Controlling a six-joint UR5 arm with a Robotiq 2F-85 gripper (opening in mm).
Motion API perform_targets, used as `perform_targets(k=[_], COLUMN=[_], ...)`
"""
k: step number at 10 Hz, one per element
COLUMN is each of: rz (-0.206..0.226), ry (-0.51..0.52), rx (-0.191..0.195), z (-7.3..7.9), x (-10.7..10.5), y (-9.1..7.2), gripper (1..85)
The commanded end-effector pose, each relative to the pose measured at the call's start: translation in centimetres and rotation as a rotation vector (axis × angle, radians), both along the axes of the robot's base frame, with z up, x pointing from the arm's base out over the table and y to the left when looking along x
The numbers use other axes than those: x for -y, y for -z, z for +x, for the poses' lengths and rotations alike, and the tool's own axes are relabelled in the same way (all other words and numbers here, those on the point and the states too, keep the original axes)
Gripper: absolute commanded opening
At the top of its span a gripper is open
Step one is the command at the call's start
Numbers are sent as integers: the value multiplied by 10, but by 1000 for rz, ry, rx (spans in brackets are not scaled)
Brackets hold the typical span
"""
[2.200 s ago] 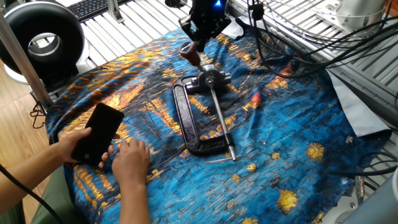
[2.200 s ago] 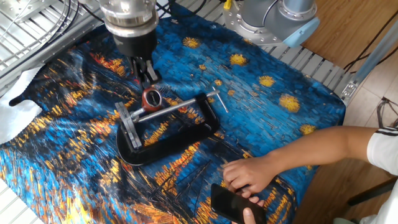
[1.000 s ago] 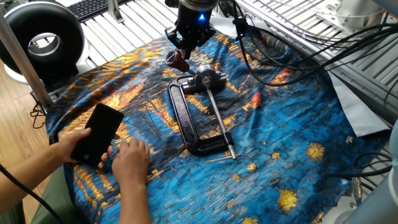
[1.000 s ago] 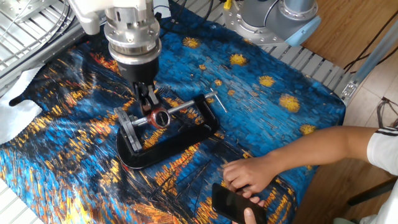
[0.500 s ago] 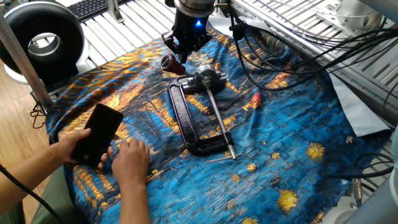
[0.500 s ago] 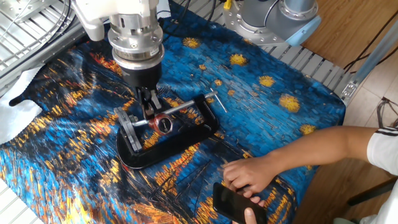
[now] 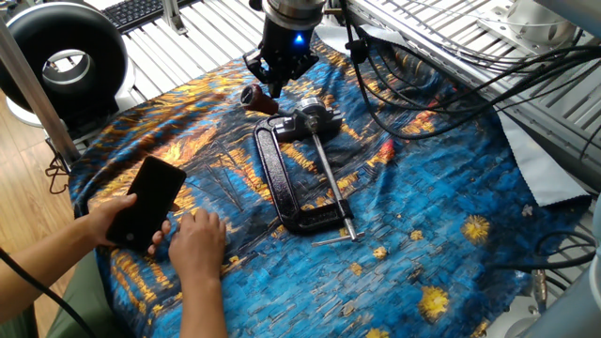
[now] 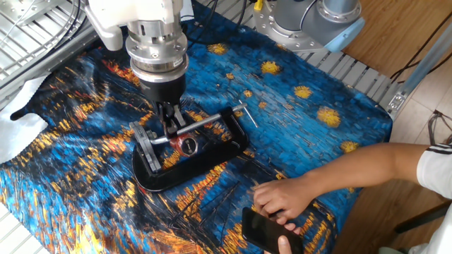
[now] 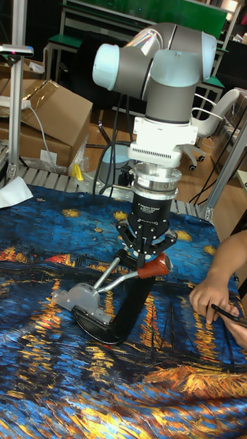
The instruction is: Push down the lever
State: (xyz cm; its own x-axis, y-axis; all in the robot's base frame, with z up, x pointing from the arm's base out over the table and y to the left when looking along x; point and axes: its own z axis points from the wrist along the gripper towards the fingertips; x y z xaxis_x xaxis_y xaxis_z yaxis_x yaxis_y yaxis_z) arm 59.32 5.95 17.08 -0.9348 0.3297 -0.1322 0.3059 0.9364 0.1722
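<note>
The lever's reddish-brown knob [image 7: 254, 97] [image 8: 188, 145] [image 9: 156, 267] sticks out on a short metal arm from the silvery head [image 7: 315, 119] [image 9: 79, 298] of a black clamp [image 7: 280, 178] [image 8: 191, 161] lying on the painted cloth. The lever is still raised, its knob well above the cloth. My gripper [image 7: 274, 83] [image 8: 171, 128] [image 9: 145, 256] points straight down, its tips right against the lever arm just behind the knob. Its fingers look shut together and hold nothing. The clamp's long thin silver rod [image 7: 331, 183] runs away from the head.
A person's hands [image 7: 197, 239] [image 8: 282, 197] rest on the cloth's edge holding a black phone [image 7: 146, 200]. Cables [image 7: 441, 56] hang behind the arm. A black ring-shaped device [image 7: 61, 61] stands at the table's corner. Cardboard boxes [image 9: 51, 113] sit beyond the table.
The gripper has moved down and sideways along the lever's arc. The knob has swung from nearly upright above the clamp head to a lower slant, still well above the cloth. The person's hands stayed put.
</note>
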Motion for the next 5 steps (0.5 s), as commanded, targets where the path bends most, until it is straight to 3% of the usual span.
perform_targets(k=[1, 3, 5], rz=[5, -38, -42], ry=[-7, -18, -19], rx=[12, -4, -26], z=[1, -4, -9], x=[-2, 8, 9], y=[2, 4, 5], gripper=[10, 10, 10])
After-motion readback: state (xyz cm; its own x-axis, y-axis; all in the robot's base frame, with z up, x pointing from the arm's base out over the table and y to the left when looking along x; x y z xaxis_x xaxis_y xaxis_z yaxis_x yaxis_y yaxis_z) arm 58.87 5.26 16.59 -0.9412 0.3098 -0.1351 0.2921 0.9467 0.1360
